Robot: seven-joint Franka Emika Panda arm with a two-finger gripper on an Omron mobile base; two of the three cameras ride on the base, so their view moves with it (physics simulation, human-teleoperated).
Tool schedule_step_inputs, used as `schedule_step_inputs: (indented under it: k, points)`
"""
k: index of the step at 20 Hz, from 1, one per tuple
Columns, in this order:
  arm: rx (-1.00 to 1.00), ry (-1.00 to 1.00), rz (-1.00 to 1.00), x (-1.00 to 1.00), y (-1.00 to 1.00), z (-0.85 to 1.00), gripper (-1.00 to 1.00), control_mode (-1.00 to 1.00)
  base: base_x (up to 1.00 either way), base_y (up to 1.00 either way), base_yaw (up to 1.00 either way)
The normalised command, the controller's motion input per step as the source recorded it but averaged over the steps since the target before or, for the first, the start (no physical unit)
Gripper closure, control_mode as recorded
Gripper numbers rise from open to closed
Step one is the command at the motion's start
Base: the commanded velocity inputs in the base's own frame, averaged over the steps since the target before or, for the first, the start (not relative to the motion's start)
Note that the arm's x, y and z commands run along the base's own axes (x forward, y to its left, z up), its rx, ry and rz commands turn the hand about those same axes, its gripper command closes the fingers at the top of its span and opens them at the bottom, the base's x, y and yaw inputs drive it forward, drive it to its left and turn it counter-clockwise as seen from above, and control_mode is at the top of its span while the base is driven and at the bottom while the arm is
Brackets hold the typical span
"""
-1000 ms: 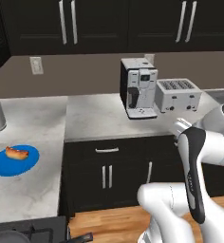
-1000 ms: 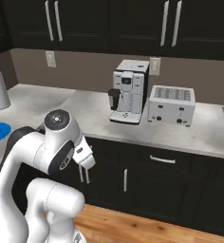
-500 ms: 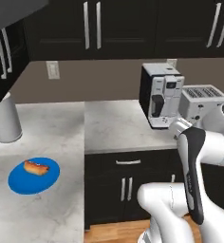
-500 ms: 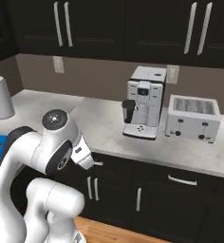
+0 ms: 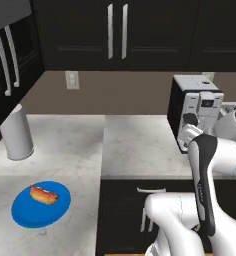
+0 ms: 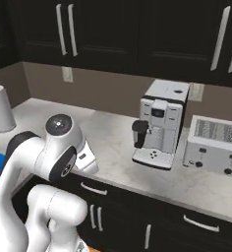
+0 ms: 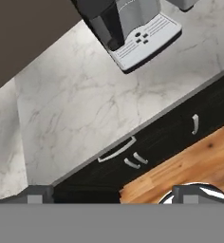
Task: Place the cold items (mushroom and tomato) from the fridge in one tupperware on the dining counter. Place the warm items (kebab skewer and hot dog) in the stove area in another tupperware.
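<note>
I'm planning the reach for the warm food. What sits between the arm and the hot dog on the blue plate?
Nothing visible. The hot dog lies on the blue plate on the counter's left wing; bare marble counter separates it from the arm. The paper towel roll stands behind the plate, off that path.

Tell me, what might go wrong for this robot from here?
Two things, I'd guess. The hot dog lies loose on a flat blue plate, so a clumsy grab could roll it onto the counter. Also, the open gripper is empty and aimed at the cabinet drawers beside the coffee machine, so a wide swing toward the plate could clip that machine.
</note>
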Motion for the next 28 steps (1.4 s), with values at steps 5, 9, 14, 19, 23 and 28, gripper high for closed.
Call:
schedule_step_inputs:
  k: [5, 9, 14, 19, 23, 28]
  points:
    - [0.00, 0.00, 0.00, 0.00, 0.00, 0.00, -1.00, 1.00, 0.19, 0.40, 0.29]
    - [0.00, 0.00, 0.00, 0.00, 0.00, 0.00, -1.00, 1.00, 0.34, 0.36, 0.30]
    - [0.00, 0.00, 0.00, 0.00, 0.00, 0.00, -1.00, 1.00, 0.45, 0.04, 0.35]
    - [-0.14, 0.07, 0.30, 0.35, 0.30, -0.14, -1.00, -1.00, 0.09, 0.00, 0.07]
    - [-0.26, 0.00, 0.33, 0.06, 0.88, -0.34, -1.00, -1.00, 0.00, 0.00, 0.00]
    - [-0.04, -0.11, 0.38, -0.20, 0.48, -0.24, -1.00, -1.00, 0.00, 0.00, 0.00]
